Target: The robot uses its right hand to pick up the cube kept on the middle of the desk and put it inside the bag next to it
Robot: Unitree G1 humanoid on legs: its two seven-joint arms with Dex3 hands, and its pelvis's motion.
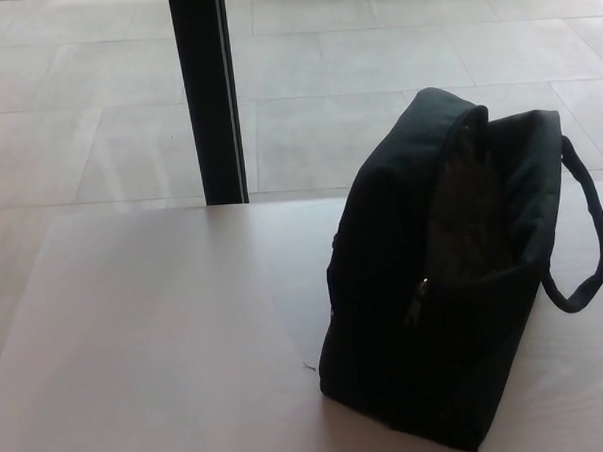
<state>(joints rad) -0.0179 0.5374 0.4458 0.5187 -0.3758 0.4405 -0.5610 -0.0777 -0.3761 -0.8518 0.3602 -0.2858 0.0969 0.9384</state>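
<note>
Standing upright on desk (156, 332), right half of view: 1 bag (384, 272), black fabric, soft-sided, base flat on tabletop.

- Opening (468, 214): top of bag gapes, narrow at far end, wider toward camera. Lining reads dark grey-brown. Contents too dark to make out.
- Zip pull (421, 293): small, hangs at near end of opening.
- Strap handle (595, 243): black loop on bag's right side, arcs out over desk.
- Desk: pale, matte top w/ soft sheen. Far edge runs across mid-picture.
- Bkgd: black post (208, 100), vertical, beyond desk's far edge, left of bag and well apart from it. Floor (374, 53), large pale tiles w/ thin joints.
- Cube: doesn't show on tabletop. Whether it lies inside bag, cannot tell; interior is in shadow.
- Left hand: not in view.
- Right hand: not in view.
- Finger state: cannot tell for either hand, as no part of either arm shows.
- Cube vs. fingers: relation cannot be told, since neither is visible.
</note>
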